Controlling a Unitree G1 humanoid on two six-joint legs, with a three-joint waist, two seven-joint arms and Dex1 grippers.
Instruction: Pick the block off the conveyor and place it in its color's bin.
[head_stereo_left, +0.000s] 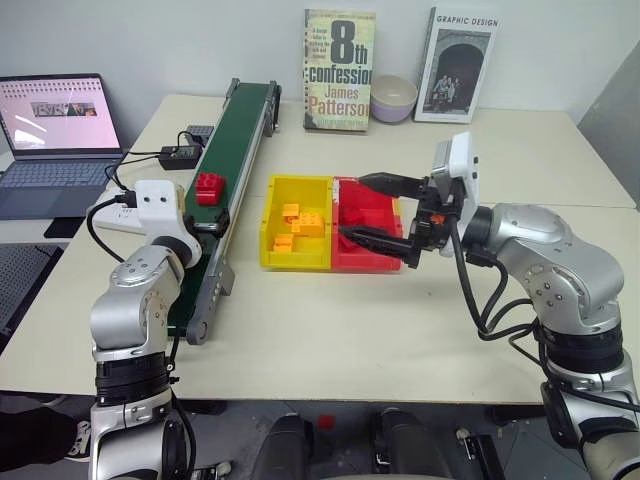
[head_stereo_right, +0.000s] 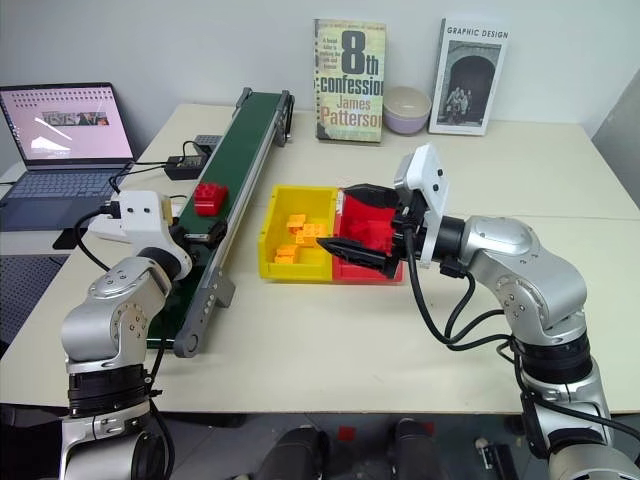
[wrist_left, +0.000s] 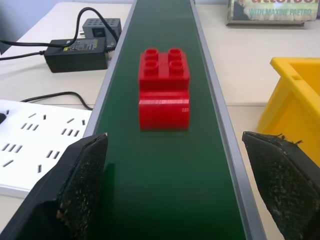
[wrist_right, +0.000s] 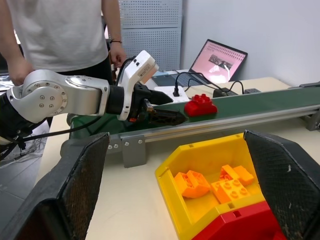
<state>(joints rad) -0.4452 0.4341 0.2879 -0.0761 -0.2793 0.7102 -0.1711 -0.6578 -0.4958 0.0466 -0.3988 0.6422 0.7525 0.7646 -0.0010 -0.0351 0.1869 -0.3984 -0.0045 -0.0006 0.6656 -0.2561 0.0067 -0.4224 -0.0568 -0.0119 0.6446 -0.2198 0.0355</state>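
The red block sits studs-up on the dark green conveyor, about halfway along the belt. My left gripper is low over the belt just short of the block, fingers open wide to either side of the belt, holding nothing. Over on the right, my right gripper hangs open and empty above the red bin, pointing to the left. The red bin stands beside the matching yellow tray.
The yellow tray holds several orange-yellow bricks. Left of the conveyor lie a white power strip, a black adapter with cables, and a laptop. Two books and a bowl stand at the back. A person stands to the left of the table.
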